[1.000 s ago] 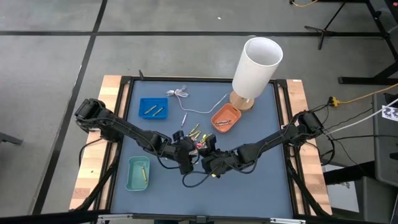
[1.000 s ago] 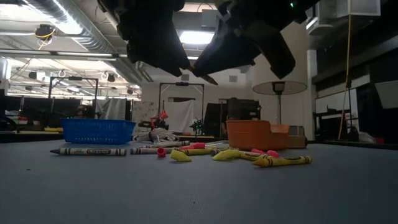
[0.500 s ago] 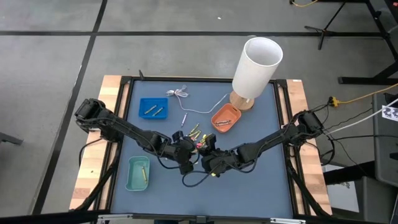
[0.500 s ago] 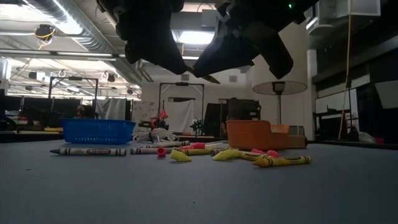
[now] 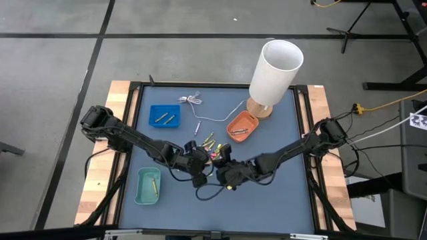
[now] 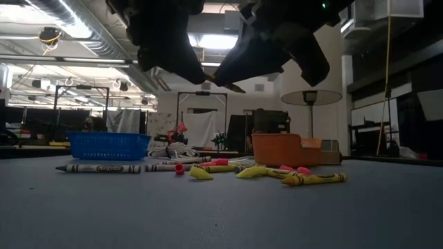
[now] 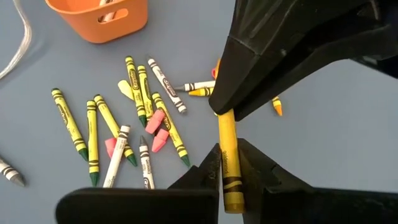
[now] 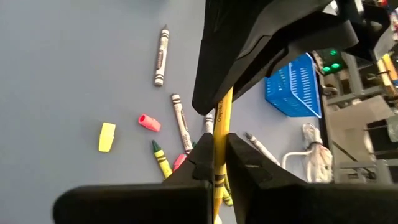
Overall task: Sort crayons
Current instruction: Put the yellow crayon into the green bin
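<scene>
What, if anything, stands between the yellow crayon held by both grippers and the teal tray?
The left gripper and its black cable lie between the yellow crayon and the teal tray. The right gripper grips it together with the left gripper.

1. Right wrist view: the yellow paper-wrapped crayon (image 8: 218, 124) carries small dark lettering running along its wrapper. It looks like the Crayola name, though it is too fine to be sure.
2. Left wrist view: same crayon, and black wavy bands show on the wrapper, with small dark lettering along it.
3. Low view: a white-wrapped, dark-tipped crayon (image 6: 97, 168) lying on the mat has a dark oval label, letters unreadable.
4. High view: a black-and-white patterned marker tag (image 5: 419, 121) at the far right edge shows pattern only, no number legible.
</scene>
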Motion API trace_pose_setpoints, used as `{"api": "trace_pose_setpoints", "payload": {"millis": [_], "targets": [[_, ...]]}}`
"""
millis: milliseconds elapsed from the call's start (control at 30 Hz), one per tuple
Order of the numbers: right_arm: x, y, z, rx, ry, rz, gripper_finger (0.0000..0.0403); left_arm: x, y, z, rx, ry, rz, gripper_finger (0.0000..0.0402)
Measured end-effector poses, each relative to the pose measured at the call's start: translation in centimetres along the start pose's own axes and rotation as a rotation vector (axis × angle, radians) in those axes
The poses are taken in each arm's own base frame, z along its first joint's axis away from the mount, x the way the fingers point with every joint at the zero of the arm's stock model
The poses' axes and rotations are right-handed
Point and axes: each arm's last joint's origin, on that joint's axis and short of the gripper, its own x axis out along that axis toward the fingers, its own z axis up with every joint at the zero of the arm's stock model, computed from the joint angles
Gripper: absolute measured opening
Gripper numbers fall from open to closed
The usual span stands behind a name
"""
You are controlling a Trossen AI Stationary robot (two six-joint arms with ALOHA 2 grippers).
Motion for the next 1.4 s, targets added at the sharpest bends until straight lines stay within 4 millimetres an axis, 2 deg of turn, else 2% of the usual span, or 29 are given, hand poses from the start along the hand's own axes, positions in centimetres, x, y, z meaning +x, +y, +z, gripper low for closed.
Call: {"api": "trace_pose_setpoints", "payload": {"millis": [333,567,767,900,1100,1233,1400], "targets": [[0.0,0.1,0.1,0.001,-0.02,0.045,0.0028,0.0,0.0,-0.2,0.016,0.034,-0.014,0.0015],[0.0,0.2,0.1,-0.003,-0.018,0.055,0.0125,0.0,0.2,-0.5,0.027,0.078,-0.022,0.0015],[0.0,0.2,0.0,-0.003,-0.014,0.048,0.018,-0.7,0.8,-1.8,0.064,0.275,-0.055,0.0015],[0.0,0.2,0.0,-0.007,-0.007,0.051,0.0192,-2.4,1.1,-2.3,0.07,0.417,-0.137,0.0015],[0.0,0.3,-0.3,-0.017,0.007,0.073,0.0193,-6.3,1.7,-2.8,0.045,0.602,-0.286,0.0015],[0.0,0.4,-0.3,-0.008,0.007,0.084,0.0193,-9.1,2.4,-3.6,-0.02,0.741,-0.3,0.0015],[0.0,0.5,-0.6,0.015,0.034,0.093,0.0193,-11.8,3.1,-5.0,-0.064,0.87,-0.209,0.0015]]}}
